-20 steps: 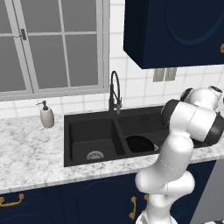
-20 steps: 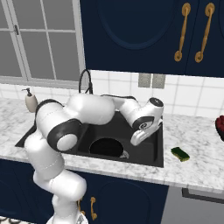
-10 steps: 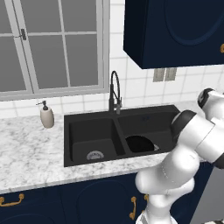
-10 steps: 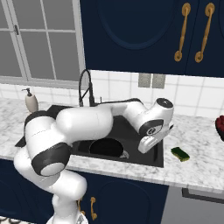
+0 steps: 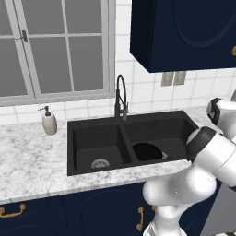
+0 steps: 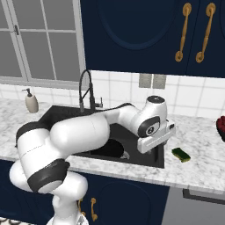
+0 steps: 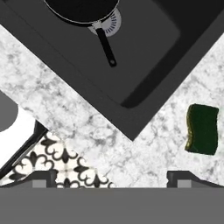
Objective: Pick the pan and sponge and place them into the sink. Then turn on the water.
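In the left base view the pan lies in the right basin of the sink. No water runs from the faucet, and a soap dispenser stands well apart on the counter.

In the right base view the gripper hangs above the front right corner of the sink, with the sponge on the marble near it, to its right. I cannot tell from here how the fingers stand.

In the hand view the two fingertips stand wide apart with nothing between them. The sponge lies off to one side, not between the tips, close to the sink's corner. My worry is this: if the hand goes down without first centring over the sponge, one finger may land on it or push it along the counter. The sponge is low and soft, so a shallow grip could slip off.
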Robot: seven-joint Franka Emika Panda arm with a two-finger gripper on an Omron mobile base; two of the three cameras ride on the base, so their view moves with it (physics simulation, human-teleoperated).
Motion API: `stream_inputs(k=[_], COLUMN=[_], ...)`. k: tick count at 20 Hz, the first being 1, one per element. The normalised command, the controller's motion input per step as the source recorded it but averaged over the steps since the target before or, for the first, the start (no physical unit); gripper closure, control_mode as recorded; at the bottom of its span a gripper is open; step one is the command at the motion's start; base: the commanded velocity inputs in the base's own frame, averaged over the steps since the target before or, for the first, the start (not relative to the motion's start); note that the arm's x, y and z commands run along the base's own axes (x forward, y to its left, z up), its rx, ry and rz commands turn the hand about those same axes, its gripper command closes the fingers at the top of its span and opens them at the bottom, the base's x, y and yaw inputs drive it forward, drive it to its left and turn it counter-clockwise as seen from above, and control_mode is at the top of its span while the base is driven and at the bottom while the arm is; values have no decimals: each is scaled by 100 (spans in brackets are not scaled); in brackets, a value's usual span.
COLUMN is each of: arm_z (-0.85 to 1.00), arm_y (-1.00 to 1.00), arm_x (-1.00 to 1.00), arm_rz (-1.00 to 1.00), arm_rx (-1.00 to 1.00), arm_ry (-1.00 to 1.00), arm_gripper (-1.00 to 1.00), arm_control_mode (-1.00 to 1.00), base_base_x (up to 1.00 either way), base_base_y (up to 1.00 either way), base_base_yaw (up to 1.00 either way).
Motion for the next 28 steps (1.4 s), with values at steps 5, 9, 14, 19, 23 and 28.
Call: stream_inputs(k=[5,9,14,19,23,28], arm_z=[0,0,-1,-18,-21,-9], arm_y=[-19,-50,-41,-33,-30,-24], arm_x=[23,20,18,12,22,31], arm_rz=[-7,0,0,0,0,0], arm_rx=[-3,0,2,5,5,2], arm_ry=[4,0,0,3,1,0], arm_gripper=[-100,-100,-100,-100,-100,-100], arm_control_mode=[-100,-100,-100,-100,-100,-100], base_base_x=[0,0,0,0,0,0], base_base_y=[0,0,0,0,0,0], base_base_yaw=[0,0,0,0,0,0])
